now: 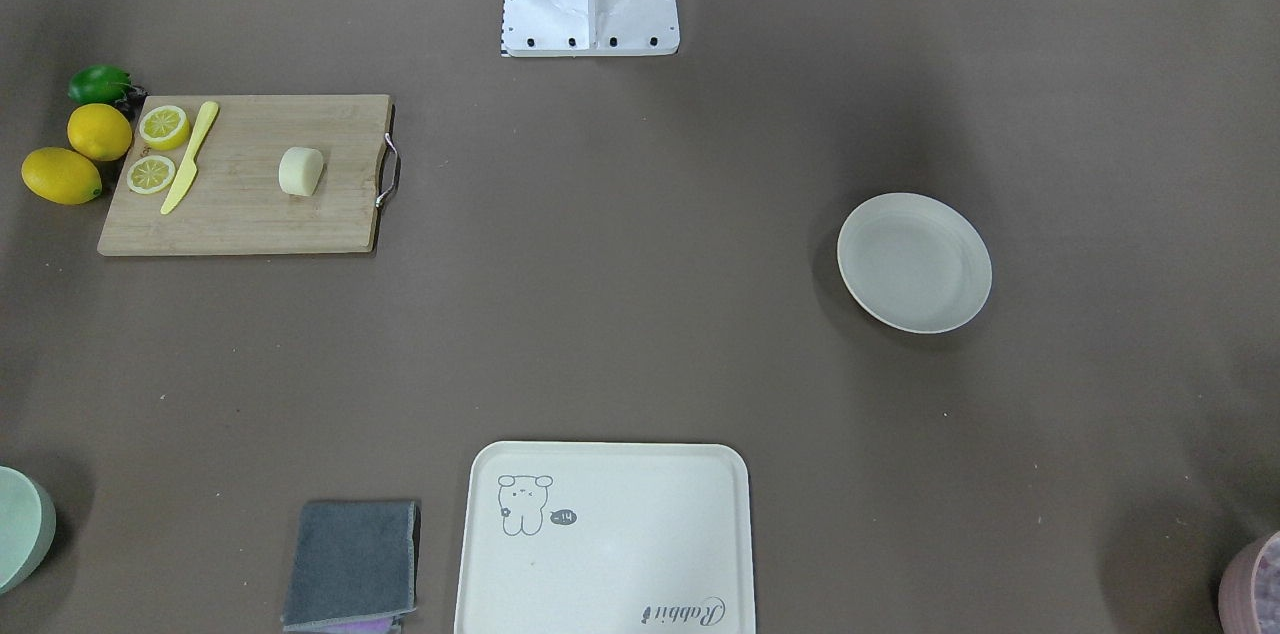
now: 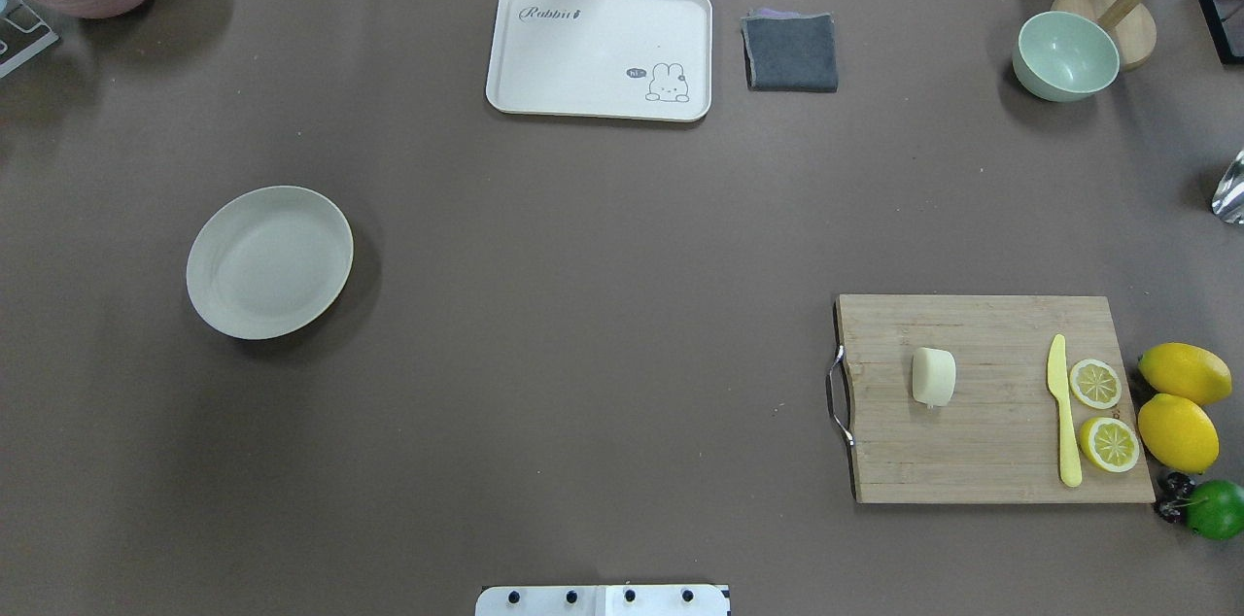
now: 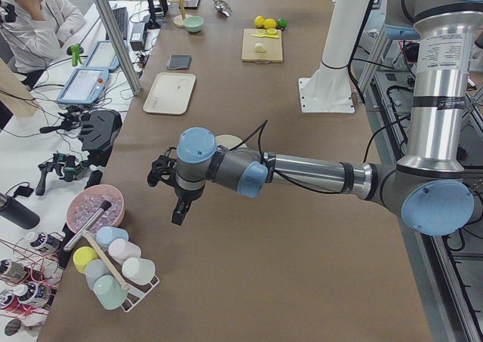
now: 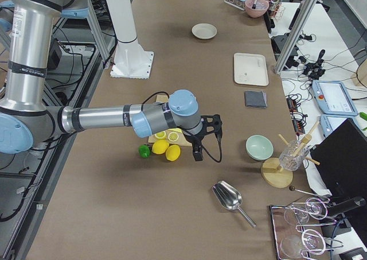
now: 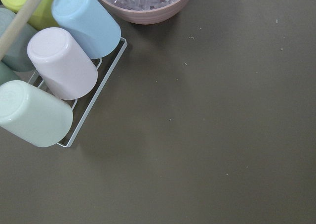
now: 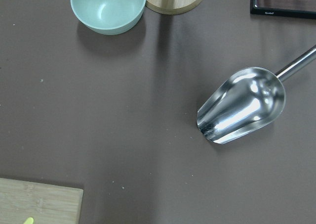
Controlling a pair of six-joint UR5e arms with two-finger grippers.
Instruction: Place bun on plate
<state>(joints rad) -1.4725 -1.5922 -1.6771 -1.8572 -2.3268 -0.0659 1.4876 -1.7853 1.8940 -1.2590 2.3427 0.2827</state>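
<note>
The bun (image 2: 933,376) (image 1: 301,171), a small pale cream lump, lies alone near the middle of the wooden cutting board (image 2: 991,461) on the robot's right. The round off-white plate (image 2: 269,261) (image 1: 914,262) sits bare on the robot's left, far from the bun. Neither gripper appears in the overhead or front views. My left gripper (image 3: 167,185) hangs over the table's left end, beyond the plate. My right gripper (image 4: 207,135) hovers past the cutting board near the lemons. Both are wide open.
On the board lie a yellow knife (image 2: 1063,412) and two lemon slices (image 2: 1095,383); two lemons (image 2: 1178,402) and a lime (image 2: 1217,508) sit beside it. A cream tray (image 2: 544,62), grey cloth (image 2: 790,52), green bowl (image 2: 1065,55), metal scoop (image 6: 242,105) and cup rack (image 5: 59,85) stand around. A person (image 3: 38,17) sits at the far side.
</note>
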